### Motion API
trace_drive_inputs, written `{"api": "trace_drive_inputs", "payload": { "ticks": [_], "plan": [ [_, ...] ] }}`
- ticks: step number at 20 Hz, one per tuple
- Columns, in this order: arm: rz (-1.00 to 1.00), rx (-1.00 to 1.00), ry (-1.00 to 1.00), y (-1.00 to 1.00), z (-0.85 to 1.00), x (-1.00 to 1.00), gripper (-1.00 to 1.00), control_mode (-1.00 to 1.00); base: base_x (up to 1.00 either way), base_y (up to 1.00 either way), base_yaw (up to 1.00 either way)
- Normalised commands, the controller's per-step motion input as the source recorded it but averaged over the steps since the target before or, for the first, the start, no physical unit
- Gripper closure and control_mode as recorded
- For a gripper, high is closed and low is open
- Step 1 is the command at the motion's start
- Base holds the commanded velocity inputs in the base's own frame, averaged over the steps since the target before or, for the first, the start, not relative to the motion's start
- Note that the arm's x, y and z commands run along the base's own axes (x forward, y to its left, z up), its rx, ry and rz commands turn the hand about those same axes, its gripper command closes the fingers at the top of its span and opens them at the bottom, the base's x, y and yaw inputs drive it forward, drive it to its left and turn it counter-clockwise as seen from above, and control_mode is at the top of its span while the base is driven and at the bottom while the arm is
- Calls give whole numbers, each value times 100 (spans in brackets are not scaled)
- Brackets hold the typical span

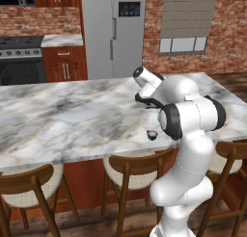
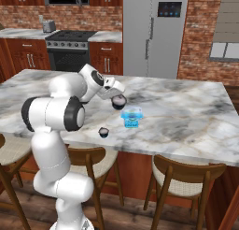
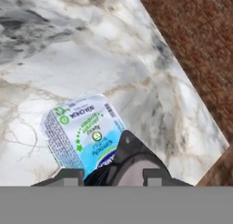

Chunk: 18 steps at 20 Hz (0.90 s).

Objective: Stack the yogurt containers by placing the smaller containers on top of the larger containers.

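We have the gripper point(image 2: 117, 99) closed on a dark cup point(image 2: 118, 102) just above the light blue tub point(image 2: 131, 117); it looks light and rigid, so we judge a gentle grip on its sides enough.

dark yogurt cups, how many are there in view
2. One dark cup is held in the pincer, raised just left of the light blue tub. The other dark cup stands on the marble counter near its front edge.
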Motion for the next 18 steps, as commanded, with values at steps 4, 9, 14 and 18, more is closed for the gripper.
{"api": "trace_drive_inputs", "payload": {
  "ticks": [4, 9, 14, 18],
  "plan": [
    [0, 0, 0, -34, 0, 11, 100, -100, 0, 0, 0],
    [0, 0, 0, -21, 0, 16, 100, -100, 0, 0, 0],
    [0, -1, 1, -2, -1, 21, 100, -100, 0, 0, 0],
    [0, -1, 3, 0, -1, 18, 100, -100, 0, 0, 0]
  ]
}}
